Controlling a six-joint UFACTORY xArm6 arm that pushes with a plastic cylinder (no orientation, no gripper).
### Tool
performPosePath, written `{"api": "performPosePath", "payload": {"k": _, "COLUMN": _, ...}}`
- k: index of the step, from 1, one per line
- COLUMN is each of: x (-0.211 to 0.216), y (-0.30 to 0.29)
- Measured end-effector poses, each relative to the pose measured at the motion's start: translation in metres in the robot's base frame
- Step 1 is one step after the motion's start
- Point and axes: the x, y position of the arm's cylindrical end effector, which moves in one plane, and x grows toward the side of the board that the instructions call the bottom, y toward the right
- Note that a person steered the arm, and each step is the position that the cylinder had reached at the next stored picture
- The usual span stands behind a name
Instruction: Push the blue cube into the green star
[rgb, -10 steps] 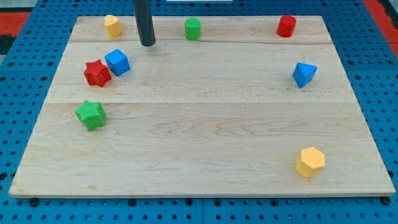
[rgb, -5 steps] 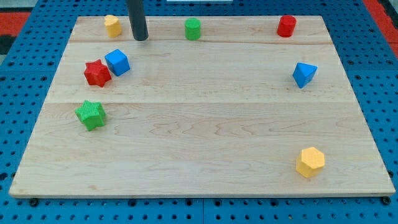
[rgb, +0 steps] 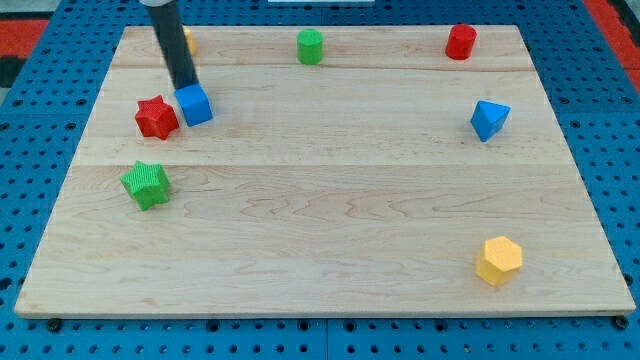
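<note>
Going from the view's left, I'm seeing the green star (rgb: 146, 184) sitting near the desk's (rgb: 330, 250) left edge, well below the red star (rgb: 156, 117). The blue cube (rgb: 194, 104) is lying just right of that red star. My tip (rgb: 185, 88) is pressing at the cube's upper left edge. There's no gripper here, only the rod.

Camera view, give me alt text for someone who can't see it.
My tip sits at the top edge of the blue cube, which is beside the red star on a wooden board; the green star lies below them toward the view's bottom left.
</note>
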Motion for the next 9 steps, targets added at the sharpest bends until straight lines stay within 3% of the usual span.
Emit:
{"api": "performPosePath", "payload": {"k": 3, "x": 0.050, "y": 0.010}}
{"api": "performPosePath", "payload": {"k": 6, "x": 0.145, "y": -0.006}}
{"api": "performPosePath", "payload": {"k": 8, "x": 0.170, "y": 0.021}}
{"api": "performPosePath", "payload": {"k": 9, "x": 0.227, "y": 0.045}}
